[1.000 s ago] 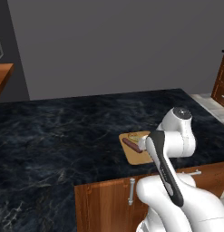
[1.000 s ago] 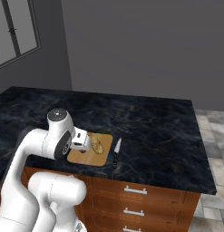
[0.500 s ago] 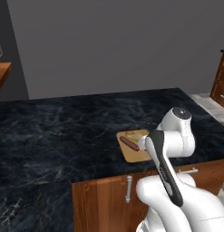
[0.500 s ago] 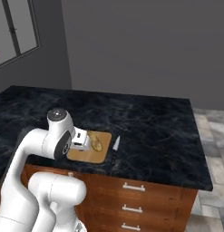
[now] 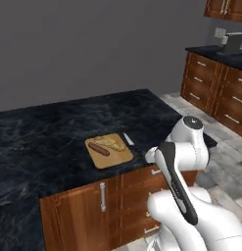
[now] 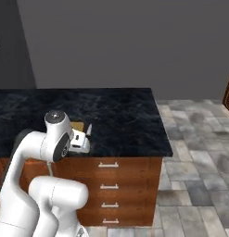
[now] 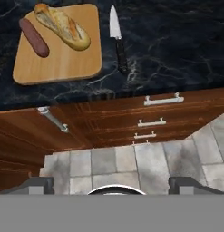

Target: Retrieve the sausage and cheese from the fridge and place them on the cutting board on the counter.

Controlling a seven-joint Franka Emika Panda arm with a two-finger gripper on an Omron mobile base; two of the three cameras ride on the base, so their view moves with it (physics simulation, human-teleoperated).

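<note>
The cutting board [image 5: 112, 156] lies near the front edge of the black counter [image 5: 44, 132]. On it rests the dark reddish sausage [image 5: 98, 149], beside a longer tan crusty piece [image 5: 111, 142]. In the hand view the board [image 7: 59, 63] is at the top left, with the sausage [image 7: 34, 37] on its left side and the crusty piece [image 7: 63, 25] beside it. My gripper [image 7: 113, 185] is open, holds nothing, and hangs off the counter's front edge over the floor. In the base views the gripper [image 5: 150, 156] [image 6: 81, 141] sits right of the board. The cheese and the fridge are out of view.
A knife [image 7: 118, 41] lies on the counter just right of the board, blade pointing away. Wooden drawers with metal handles [image 7: 161, 100] sit under the counter, above a grey tiled floor [image 6: 194, 139]. Another run of cabinets [image 5: 215, 83] stands at the far right.
The whole picture has shifted, so the base has moved. The board now appears further left in the left base view. The hand has drawn back from over the board to the counter's edge.
</note>
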